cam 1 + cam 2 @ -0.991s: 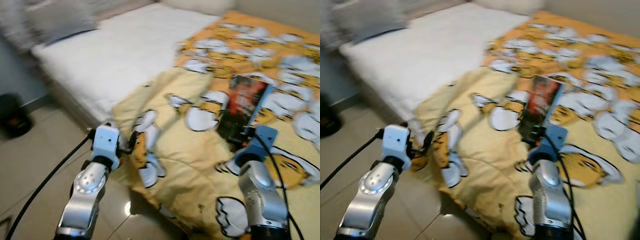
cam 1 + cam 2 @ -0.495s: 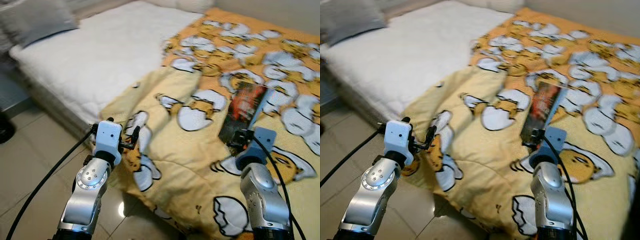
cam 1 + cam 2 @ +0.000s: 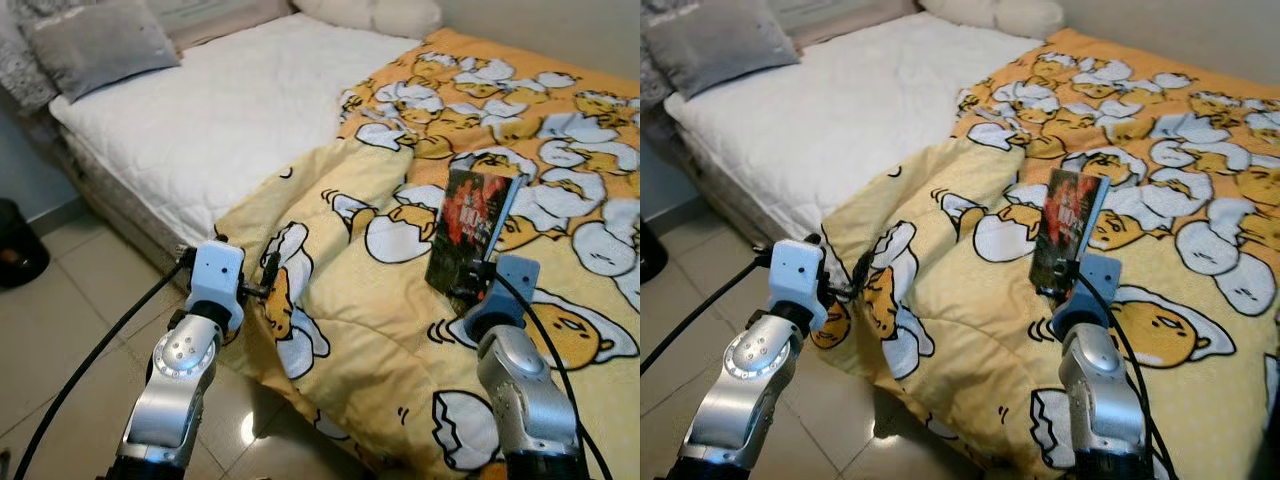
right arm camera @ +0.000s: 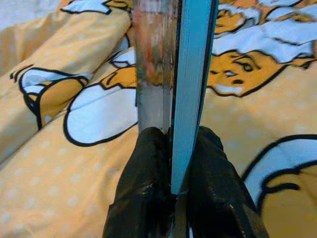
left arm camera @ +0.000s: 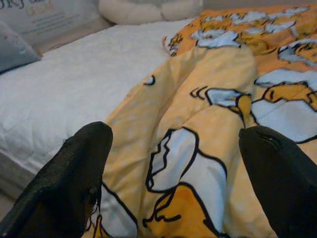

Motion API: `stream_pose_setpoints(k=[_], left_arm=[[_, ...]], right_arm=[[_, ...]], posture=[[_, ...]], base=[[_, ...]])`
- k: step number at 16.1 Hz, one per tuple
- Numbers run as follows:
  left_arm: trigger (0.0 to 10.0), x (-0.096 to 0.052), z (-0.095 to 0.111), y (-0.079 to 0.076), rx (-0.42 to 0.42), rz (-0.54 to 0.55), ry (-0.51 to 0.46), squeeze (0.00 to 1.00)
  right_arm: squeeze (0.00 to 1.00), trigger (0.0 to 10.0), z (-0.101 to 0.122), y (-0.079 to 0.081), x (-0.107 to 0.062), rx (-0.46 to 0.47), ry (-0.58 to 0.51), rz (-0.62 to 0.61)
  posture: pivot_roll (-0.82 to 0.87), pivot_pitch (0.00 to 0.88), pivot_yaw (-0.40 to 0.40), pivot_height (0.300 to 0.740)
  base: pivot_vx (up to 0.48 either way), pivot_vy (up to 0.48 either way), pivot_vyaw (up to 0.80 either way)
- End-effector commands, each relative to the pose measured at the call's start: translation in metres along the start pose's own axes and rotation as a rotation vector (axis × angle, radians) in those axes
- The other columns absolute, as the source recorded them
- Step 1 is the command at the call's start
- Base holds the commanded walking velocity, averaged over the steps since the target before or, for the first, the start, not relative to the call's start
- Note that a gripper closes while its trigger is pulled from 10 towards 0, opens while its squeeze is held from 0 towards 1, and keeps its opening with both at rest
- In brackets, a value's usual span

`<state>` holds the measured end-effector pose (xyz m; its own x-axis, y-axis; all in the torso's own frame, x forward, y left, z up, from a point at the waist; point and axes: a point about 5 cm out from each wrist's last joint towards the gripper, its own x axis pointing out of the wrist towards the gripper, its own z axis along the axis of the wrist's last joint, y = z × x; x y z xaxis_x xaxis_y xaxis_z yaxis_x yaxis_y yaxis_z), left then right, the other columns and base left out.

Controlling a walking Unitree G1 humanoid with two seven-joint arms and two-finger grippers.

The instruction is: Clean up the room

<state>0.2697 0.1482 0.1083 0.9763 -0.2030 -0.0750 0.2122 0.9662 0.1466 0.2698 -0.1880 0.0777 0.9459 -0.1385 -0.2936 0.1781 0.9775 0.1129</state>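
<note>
From the head cameras, you had the right gripper (image 3: 478, 290) clamped on the lower edge of a book (image 3: 468, 232), holding it upright above the yellow duvet (image 3: 380, 330). Over the last second the blur cleared and the book sat steadier, probably because the camera had steadied, not because the book was lifted. In the left wrist view, your left gripper (image 5: 178, 178) hung spread and empty beside the duvet's edge. In the right wrist view, both fingers (image 4: 146, 183) pinched the book.
</note>
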Motion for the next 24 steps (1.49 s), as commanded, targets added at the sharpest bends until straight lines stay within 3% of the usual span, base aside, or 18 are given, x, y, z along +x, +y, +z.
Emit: stream_pose_setpoints(k=[1,6,12,24], left_arm=[[10.0,0.000,0.000,0.005,0.004,0.018,0.010,0.00],[10.0,-0.001,-0.001,0.005,0.009,0.017,0.016,0.00],[10.0,0.002,-0.001,0.007,0.010,0.013,0.023,0.00],[10.0,0.009,0.003,0.016,0.022,0.014,0.020,0.00]], right_arm=[[0.00,10.0,0.010,0.007,0.002,0.011,-0.037,0.031],[0.00,10.0,0.008,0.007,0.002,0.007,-0.022,0.032],[0.00,10.0,0.006,0.003,-0.001,0.022,-0.002,0.001],[0.00,10.0,0.002,-0.001,-0.006,0.043,0.007,-0.028]], posture=[[-0.05,0.000,0.021,0.740],[-0.05,0.000,0.023,0.740],[-0.06,0.000,0.036,0.740],[-0.08,0.000,0.059,0.740]], base=[[0.000,0.251,-0.80],[0.000,0.253,-0.71],[0.000,0.127,-0.08],[0.000,0.348,-0.80]])
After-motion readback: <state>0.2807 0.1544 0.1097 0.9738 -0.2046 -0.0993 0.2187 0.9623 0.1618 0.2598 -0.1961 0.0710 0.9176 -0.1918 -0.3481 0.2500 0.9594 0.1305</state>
